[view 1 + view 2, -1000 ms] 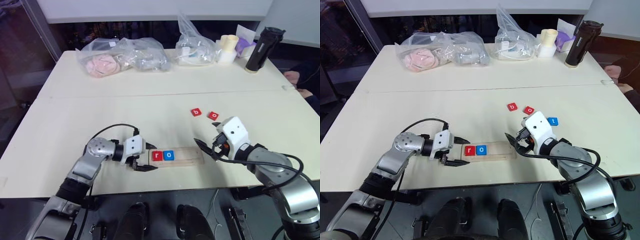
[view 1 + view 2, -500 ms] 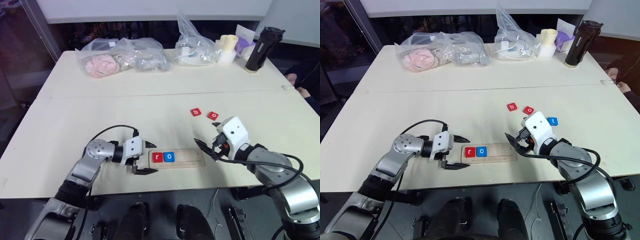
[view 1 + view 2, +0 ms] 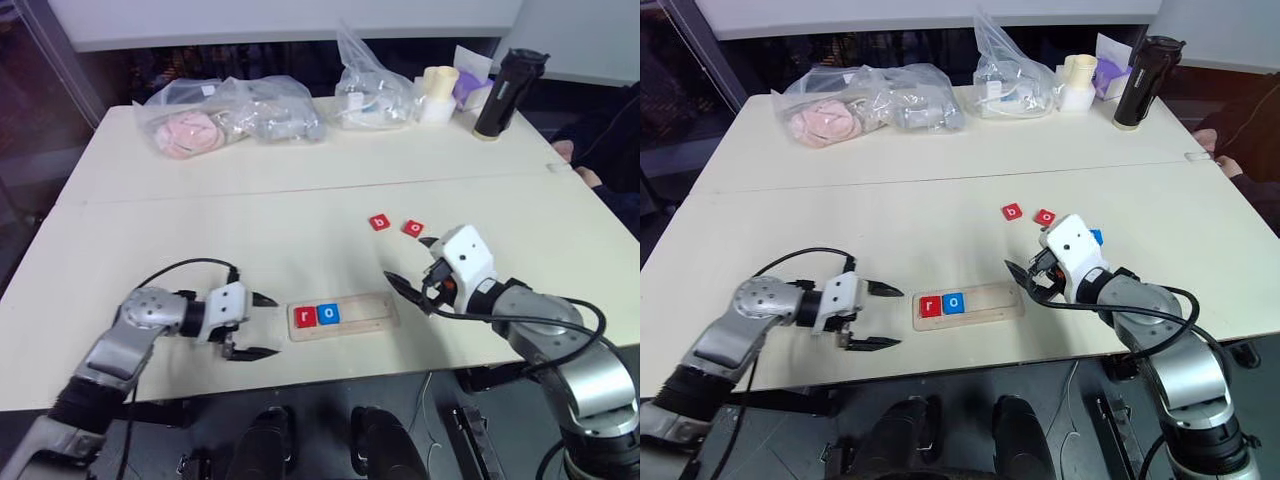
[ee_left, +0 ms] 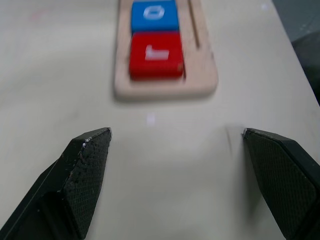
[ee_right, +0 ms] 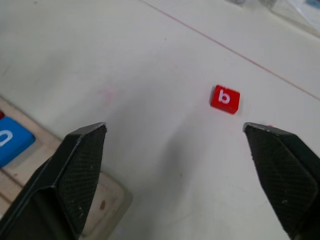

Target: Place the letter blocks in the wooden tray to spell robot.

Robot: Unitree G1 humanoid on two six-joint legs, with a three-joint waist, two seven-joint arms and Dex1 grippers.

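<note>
The wooden tray [image 3: 371, 310] lies near the table's front edge. A red r block [image 3: 305, 316] and a blue o block [image 3: 329, 313] sit side by side at its left end. A red b block [image 3: 379, 222] and a red o block [image 3: 413, 228] lie loose on the table behind it. A blue t block [image 3: 1096, 237] peeks out behind my right gripper [image 3: 408, 262], which hovers open and empty off the tray's right end. My left gripper [image 3: 272, 325] is open and empty just left of the tray, pointing at it.
Clear plastic bags [image 3: 235, 115] of items, cream cups [image 3: 437, 92] and a black bottle [image 3: 497, 92] line the table's far side. A person's hand [image 3: 565, 155] rests at the right edge. The table's front edge [image 3: 330, 372] runs close below the tray.
My left gripper has drawn back to the left, away from the tray's end. The right gripper has held its place. The whole view has shifted a little.
</note>
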